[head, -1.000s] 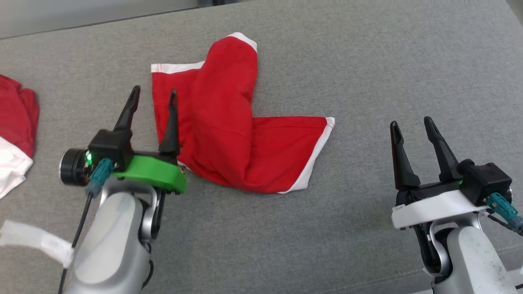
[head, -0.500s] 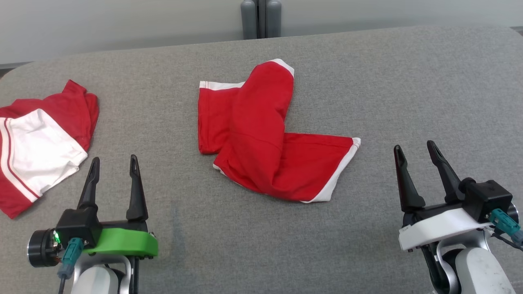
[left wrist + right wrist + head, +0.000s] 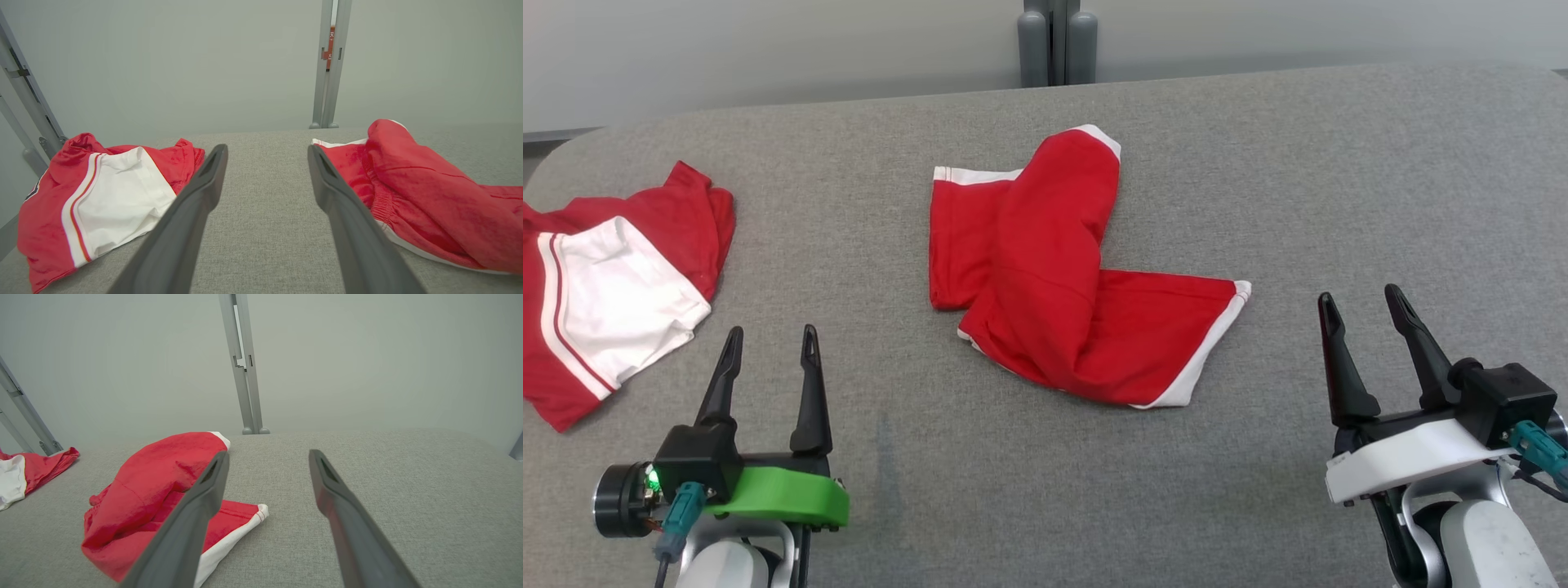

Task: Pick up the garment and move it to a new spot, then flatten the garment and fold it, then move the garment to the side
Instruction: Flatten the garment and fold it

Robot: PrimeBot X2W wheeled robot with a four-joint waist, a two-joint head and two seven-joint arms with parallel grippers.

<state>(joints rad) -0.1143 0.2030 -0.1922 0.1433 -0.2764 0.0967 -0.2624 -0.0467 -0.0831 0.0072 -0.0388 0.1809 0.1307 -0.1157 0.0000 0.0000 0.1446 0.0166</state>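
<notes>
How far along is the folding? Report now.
Done: nothing certain; the red shorts lie rumpled on the grey table, one leg flopped over the other. In hand: nothing; left claw and right claw stand open, empty, short of the cloth. Left: flatten, fold, then move aside, maybe toward the red-and-white garment.

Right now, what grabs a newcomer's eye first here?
A rumpled red cloth garment with white trim lies centred on the grey fabric surface. A second red-and-white garment sits at its left edge. The left gripper and right gripper stand open nearer, touching neither.
</notes>
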